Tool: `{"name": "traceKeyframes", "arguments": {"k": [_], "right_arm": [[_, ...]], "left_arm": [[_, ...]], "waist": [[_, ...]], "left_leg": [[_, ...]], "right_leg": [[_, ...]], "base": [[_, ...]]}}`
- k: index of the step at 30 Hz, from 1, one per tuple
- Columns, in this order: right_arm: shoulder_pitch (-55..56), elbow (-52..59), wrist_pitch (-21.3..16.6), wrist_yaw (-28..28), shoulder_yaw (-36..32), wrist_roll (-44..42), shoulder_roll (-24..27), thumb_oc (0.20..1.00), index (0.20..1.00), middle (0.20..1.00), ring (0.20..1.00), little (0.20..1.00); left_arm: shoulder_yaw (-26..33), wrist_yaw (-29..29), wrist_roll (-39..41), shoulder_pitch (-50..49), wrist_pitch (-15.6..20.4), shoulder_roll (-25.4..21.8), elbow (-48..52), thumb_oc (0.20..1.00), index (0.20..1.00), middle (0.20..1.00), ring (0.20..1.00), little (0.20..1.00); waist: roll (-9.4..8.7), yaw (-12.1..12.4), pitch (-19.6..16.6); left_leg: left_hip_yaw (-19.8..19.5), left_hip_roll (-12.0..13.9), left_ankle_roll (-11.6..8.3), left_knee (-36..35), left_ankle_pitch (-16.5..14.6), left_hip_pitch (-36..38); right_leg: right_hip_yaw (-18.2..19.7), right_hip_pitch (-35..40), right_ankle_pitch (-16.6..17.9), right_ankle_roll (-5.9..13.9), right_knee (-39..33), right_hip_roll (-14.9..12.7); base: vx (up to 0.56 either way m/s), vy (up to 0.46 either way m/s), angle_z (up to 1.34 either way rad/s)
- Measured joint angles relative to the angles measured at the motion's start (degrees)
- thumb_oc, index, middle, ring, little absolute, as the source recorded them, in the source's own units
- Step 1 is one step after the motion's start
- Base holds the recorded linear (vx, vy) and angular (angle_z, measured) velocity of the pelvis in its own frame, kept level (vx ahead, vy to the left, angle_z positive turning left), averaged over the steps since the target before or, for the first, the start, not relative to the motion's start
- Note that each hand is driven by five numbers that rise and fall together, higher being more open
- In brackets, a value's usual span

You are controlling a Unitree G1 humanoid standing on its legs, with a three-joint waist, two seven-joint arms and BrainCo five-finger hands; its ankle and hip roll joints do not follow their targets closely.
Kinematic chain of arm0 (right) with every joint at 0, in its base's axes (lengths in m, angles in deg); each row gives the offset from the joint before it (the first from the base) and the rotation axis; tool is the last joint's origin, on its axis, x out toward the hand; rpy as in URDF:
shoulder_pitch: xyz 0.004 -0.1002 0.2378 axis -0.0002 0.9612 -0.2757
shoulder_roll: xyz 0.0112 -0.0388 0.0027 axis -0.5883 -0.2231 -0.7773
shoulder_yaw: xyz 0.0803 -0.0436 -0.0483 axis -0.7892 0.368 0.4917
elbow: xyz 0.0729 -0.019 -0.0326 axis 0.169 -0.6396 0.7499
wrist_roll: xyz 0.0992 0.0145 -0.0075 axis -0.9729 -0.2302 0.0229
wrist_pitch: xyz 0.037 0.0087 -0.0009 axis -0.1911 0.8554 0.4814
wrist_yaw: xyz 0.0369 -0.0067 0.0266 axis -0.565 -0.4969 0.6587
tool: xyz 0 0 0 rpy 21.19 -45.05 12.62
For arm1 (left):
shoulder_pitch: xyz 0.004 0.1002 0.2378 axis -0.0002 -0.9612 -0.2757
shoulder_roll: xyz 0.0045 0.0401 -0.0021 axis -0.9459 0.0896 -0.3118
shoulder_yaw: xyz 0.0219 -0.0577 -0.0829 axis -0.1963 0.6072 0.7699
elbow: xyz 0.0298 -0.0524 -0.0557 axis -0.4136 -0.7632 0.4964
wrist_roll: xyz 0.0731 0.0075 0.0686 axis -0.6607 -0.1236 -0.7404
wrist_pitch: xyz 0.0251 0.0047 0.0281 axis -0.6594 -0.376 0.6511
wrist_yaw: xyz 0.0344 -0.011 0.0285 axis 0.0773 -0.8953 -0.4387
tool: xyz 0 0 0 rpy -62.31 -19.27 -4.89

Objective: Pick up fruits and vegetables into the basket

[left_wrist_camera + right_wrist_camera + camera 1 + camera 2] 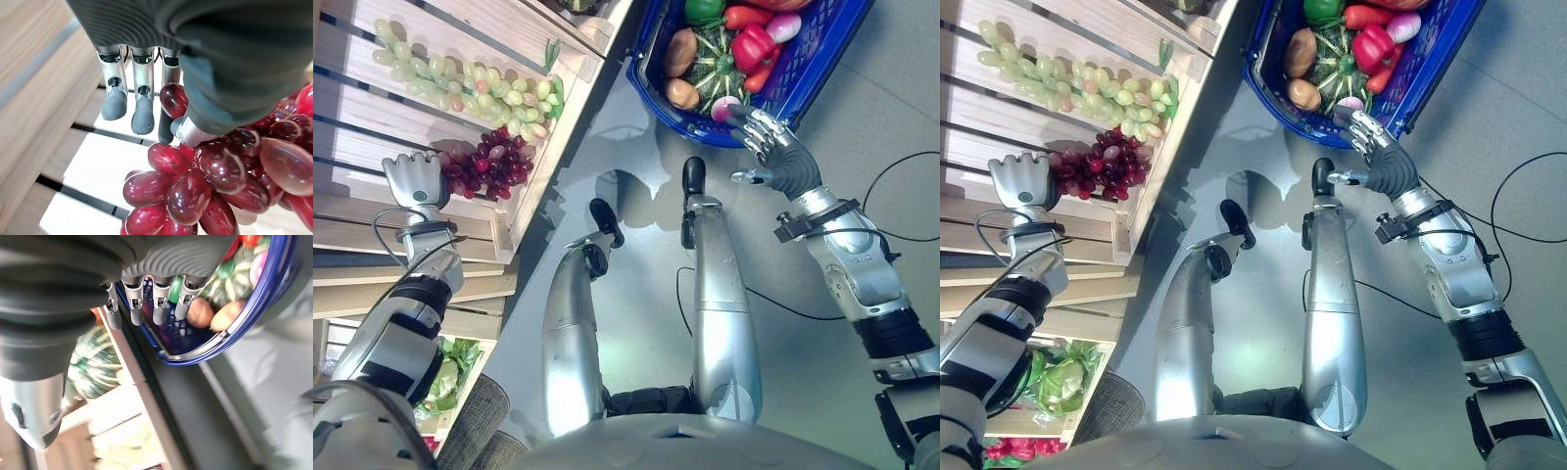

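Observation:
A bunch of red grapes [489, 162] lies on the slatted wooden shelf [372, 127] at my left. My left hand [414, 179] grips the end of the bunch. Its other fingers [142, 107] are straight over the slats, and its thumb and forefinger are closed on the grapes [195, 191]. The blue basket [656, 103] stands on the floor ahead to the right. It holds potatoes [680, 51], a striped green squash [713, 61], red peppers [751, 46] and other vegetables. My right hand [771, 142] hovers open and empty at the basket's near rim [234, 328].
A long bunch of green grapes [470, 83] lies on the same shelf behind the red bunch. A lower shelf at my left holds leafy greens [450, 367]. In the right wrist view a striped squash [93, 362] sits on shelving beside the basket. Grey floor lies between shelf and basket.

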Motion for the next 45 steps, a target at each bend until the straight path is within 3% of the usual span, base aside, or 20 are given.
{"name": "traceKeyframes", "arguments": {"k": [6,13,20,30,39,45], "right_arm": [[-1.86,-0.33,4.74,-3.73,3.27,6.0,1.56,1.0,1.0,1.0,1.0,1.0],[-4.21,-2.63,13.33,-11.08,7.29,18.67,3.02,1.0,1.0,1.0,1.0,1.0],[-4.82,-2.82,18.0,-13.62,8.25,25.81,4.7,1.0,1.0,1.0,1.0,1.0],[-6.8,-0.64,21.28,-14.82,12.87,28.06,4.09,1.0,1.0,1.0,1.0,1.0],[-13.55,0.03,19.87,-19.1,18.0,28.02,-1.13,1.0,1.0,1.0,1.0,1.0],[-15.36,0.09,21.25,-21.5,19.09,27.97,-3.64,1.0,1.0,1.0,1.0,1.0]], "left_arm": [[0.01,-0.86,-4.7,-0.69,0.43,-1.26,5.26,0.2,0.2,0.2,0.2,0.2],[0.39,1.88,-8.82,-1.69,1.41,-9.31,14.8,0.2,0.2,0.2,0.2,0.2],[2.44,4.71,-9.93,-2.63,1.58,-14.81,22.84,0.2,0.2,0.2,0.2,0.2],[4.28,8.22,-11.94,-4.19,2.84,-16.04,33.94,0.2,0.2,0.2,0.2,0.2],[4.63,8.11,-11.59,-2.85,8.85,-16.06,40.9,0.2,0.2,0.2,0.2,0.2],[4.63,8.74,-9.58,-0.42,12.82,-16.0,44.91,0.2,0.2,0.2,0.2,0.2]], "waist": [[0.0,1.11,0.0],[-0.01,1.91,0.0],[0.02,2.54,0.01],[0.06,3.3,0.03],[0.22,5.33,0.09],[0.34,6.16,0.15]], "left_leg": [[-1.42,-0.18,-0.56,-3.22,0.91,4.85],[-1.95,-1.08,-0.57,-5.28,1.27,9.78],[-1.95,-1.26,-0.58,-6.29,1.77,11.59],[-2.27,-1.96,-0.71,-7.32,2.2,13.37],[-2.57,-2.73,-0.31,-8.28,2.9,15.69],[-2.79,-2.88,-0.26,-8.21,3.02,16.74]], "right_leg": [[-2.21,5.75,0.17,-0.38,-2.63,0.01],[-2.65,10.72,-0.26,0.11,-3.81,-0.4],[-3.01,12.53,-0.26,0.14,-4.56,-0.47],[-3.53,14.29,-0.08,-0.16,-4.61,-0.98],[-3.9,16.59,-0.37,0.15,-4.65,-1.89],[-4.01,17.78,-0.3,0.07,-4.59,-2.0]], "base": [[0.0,-0.073,0.06],[0.03,-0.041,0.04],[-0.02,-0.008,0.0],[0.0,-0.021,0.02],[0.0,-0.02,0.06],[0.0,-0.035,0.02]]}}
